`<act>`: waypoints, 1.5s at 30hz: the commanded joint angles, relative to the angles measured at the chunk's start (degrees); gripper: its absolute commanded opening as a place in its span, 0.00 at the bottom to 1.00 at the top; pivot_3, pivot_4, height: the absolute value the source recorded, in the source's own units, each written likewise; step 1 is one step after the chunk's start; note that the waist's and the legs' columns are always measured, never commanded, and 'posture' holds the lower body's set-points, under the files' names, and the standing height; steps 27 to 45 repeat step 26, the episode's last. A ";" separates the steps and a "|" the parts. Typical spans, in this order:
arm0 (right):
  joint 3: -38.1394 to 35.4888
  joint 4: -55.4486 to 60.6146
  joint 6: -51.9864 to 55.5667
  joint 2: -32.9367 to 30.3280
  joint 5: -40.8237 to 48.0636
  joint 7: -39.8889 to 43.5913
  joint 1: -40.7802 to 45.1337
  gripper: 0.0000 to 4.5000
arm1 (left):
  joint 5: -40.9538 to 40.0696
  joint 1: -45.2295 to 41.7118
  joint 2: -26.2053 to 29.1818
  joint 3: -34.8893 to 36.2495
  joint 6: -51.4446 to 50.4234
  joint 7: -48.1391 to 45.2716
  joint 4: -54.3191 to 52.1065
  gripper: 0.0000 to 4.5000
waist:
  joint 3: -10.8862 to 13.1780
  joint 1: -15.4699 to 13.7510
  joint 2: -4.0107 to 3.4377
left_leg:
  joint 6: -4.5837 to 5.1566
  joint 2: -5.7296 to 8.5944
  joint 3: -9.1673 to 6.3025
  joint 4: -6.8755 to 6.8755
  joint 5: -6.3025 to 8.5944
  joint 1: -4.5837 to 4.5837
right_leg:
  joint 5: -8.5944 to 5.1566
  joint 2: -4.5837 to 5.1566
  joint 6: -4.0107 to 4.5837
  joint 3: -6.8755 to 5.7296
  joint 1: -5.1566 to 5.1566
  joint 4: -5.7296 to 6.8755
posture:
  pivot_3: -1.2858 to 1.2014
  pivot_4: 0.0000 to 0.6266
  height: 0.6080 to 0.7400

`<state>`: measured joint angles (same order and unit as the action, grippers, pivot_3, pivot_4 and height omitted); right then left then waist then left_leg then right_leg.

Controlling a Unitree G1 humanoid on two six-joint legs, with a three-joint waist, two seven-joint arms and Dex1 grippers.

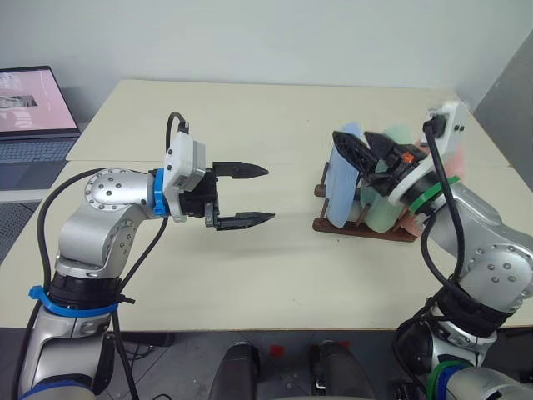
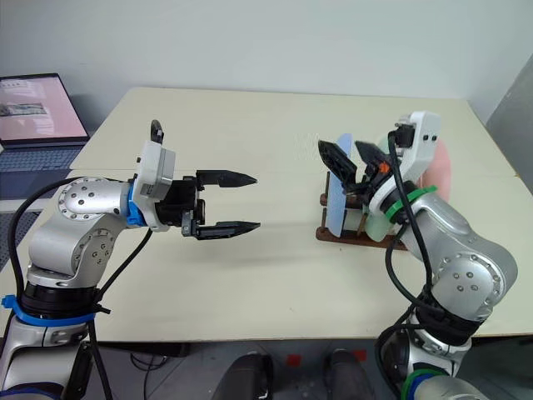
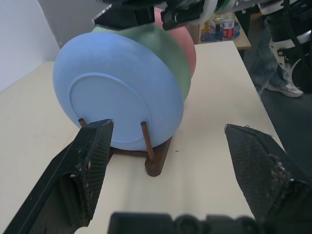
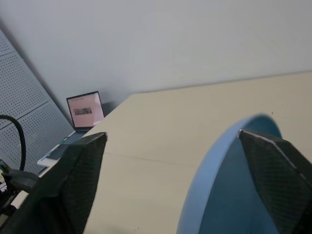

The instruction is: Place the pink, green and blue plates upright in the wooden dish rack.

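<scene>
Plates stand upright, all three of them, in the wooden dish rack (image 3: 155, 161), which we take as our landmark on the pale desk (image 1: 250, 275). The blue plate (image 3: 119, 92) sits at the end of the rack nearest our left arm, held between dark pegs; the green plate (image 3: 171, 58) is just behind it, and the pink plate (image 3: 184, 46) is at the far end of the rack, toward our right side.

Our right gripper (image 2: 348, 160) is at the top of the rack, above the rim of the blue plate, with one finger on either side of that rim. In the right wrist view its two black fingers (image 4: 80, 170) stand wide apart, and the blue plate's edge (image 4: 219, 170) rises between them without either finger visibly pressing on it, so we see it spread open and clamping nothing.

Our left gripper (image 1: 241, 196) hangs above the desk well to the left of the rack, pointing toward it. Its fingers (image 3: 87, 161) are spread wide and hold nothing; in the left wrist view the rack and the face of the blue plate lie between them, well apart from the tips.

A laptop (image 1: 33, 117) with its screen lit sits on a separate surface far to the left of the rack.
</scene>
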<state>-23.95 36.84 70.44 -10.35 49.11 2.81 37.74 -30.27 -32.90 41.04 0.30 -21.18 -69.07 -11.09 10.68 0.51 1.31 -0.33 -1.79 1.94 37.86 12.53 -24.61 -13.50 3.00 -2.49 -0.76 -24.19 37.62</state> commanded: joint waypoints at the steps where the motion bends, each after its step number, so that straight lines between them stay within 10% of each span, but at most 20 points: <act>1: -0.07 0.45 -3.85 -5.75 1.65 3.08 4.36 1.00 | 0.37 -0.53 0.31 0.51 -0.94 1.68 -0.26 0.89 | 0.01 -0.01 -0.01 | 0.00 0.01 0.01 0.00 0.00 -0.02 | 0.00 0.01 0.00 0.01 -0.02 0.00 | 0.52 0.24 0.89; 10: -1.41 -6.83 -12.49 -48.47 -1.75 39.83 -4.13 1.00 | 10.13 7.77 10.58 2.51 -1.66 6.32 -2.02 0.89 | 0.02 -0.39 -0.02 | 0.27 -0.01 0.02 -0.16 0.17 -0.16 | 0.04 0.03 0.07 -0.05 0.03 -0.59 | 0.52 0.24 0.89; 17: -13.10 -15.57 -28.52 -65.67 -17.30 67.11 -28.06 1.00 | 11.86 18.51 16.85 9.07 -2.47 8.05 -7.37 0.89 | 0.01 -0.53 -0.01 | 0.42 -0.01 0.15 -0.17 0.34 -0.22 | -0.02 0.13 0.01 0.01 0.01 -0.74 | 0.52 0.24 0.89; 22: -16.89 -22.71 -40.19 -68.24 -27.04 77.48 -39.21 1.00 | 11.92 23.76 18.27 12.53 -2.09 8.63 -7.98 0.89 | 0.02 -0.52 -0.03 | 0.41 -0.06 0.21 0.01 0.34 -0.13 | -0.32 0.16 0.01 0.02 0.07 -0.63 | 0.52 0.24 0.89; 45: -13.92 -26.08 -44.24 -68.61 -28.28 77.58 -37.28 1.00 | 11.91 26.04 19.14 13.20 -2.74 8.46 -8.10 0.89 | 0.02 -0.34 -0.05 | 0.38 -0.14 0.30 0.06 0.32 -0.04 | -0.14 0.31 0.19 0.03 0.03 -0.62 | 0.52 0.24 0.89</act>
